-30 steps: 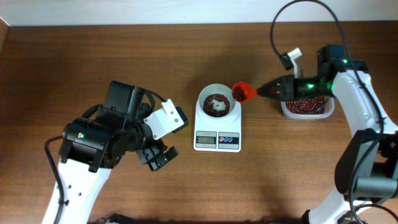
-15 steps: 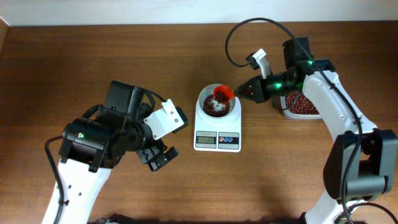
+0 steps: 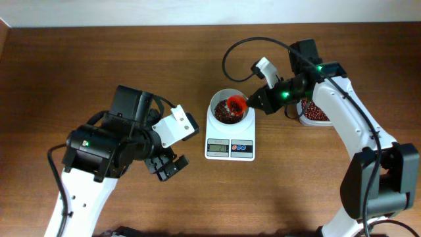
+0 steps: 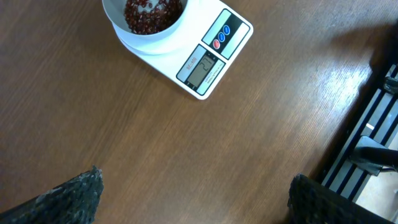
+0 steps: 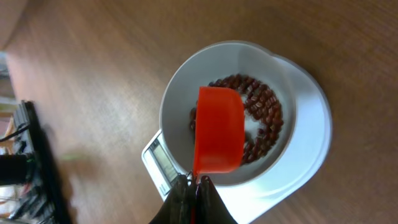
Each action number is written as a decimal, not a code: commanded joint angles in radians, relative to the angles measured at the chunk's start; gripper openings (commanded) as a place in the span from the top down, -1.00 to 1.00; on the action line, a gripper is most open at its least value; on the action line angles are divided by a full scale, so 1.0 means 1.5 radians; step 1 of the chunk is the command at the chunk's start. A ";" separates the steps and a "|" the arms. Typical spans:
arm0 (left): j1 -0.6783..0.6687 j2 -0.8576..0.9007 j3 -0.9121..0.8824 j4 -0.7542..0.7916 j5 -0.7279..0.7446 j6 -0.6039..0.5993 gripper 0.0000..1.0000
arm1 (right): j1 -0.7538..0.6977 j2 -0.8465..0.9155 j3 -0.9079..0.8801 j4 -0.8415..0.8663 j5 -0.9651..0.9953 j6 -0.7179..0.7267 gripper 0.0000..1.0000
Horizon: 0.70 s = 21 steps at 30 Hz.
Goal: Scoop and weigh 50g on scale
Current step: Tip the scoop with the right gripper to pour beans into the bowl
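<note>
Fingers (image 5: 179, 200) of the right gripper (image 5: 196, 185) pinched the small orange plastic scoop (image 5: 217, 137), tipped over the white digital scale's (image 3: 229, 149) round bowl (image 5: 186, 71) to add dark red-brown beans (image 5: 264, 112); the left gripper (image 3: 168, 164) hung open beside the scale, clear of the pour.

White arm links (image 3: 79, 197), black joint housings (image 3: 128, 105), looping black cable (image 3: 224, 64), green lights (image 3: 284, 94), white camera block (image 3: 174, 126).

Overhead looks straight down from afar; both nearer wrist views share the scale (image 3: 229, 137).
</note>
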 commanded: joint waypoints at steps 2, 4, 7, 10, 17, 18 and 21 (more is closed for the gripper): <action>0.005 0.000 0.011 0.001 -0.002 0.010 -0.98 | 0.009 -0.028 0.018 -0.011 0.049 0.019 0.92; 0.005 0.000 0.011 0.001 -0.002 0.010 -0.98 | 0.018 -0.036 0.018 -0.028 0.028 -0.060 0.92; 0.005 0.000 0.011 0.001 -0.002 0.010 -0.98 | 0.030 -0.044 0.023 -0.032 0.028 -0.051 0.92; 0.005 0.000 0.011 0.001 -0.002 0.010 -0.98 | 0.042 -0.051 0.025 -0.003 0.086 0.009 0.92; 0.005 0.000 0.011 0.001 -0.002 0.010 -0.98 | 0.078 -0.062 0.027 0.013 0.224 0.027 0.92; 0.005 0.000 0.011 0.001 -0.002 0.010 -0.98 | 0.079 -0.065 0.027 0.004 0.189 0.023 0.92; 0.005 0.000 0.011 0.001 -0.002 0.010 -0.98 | 0.081 -0.067 0.027 0.015 0.228 0.032 0.92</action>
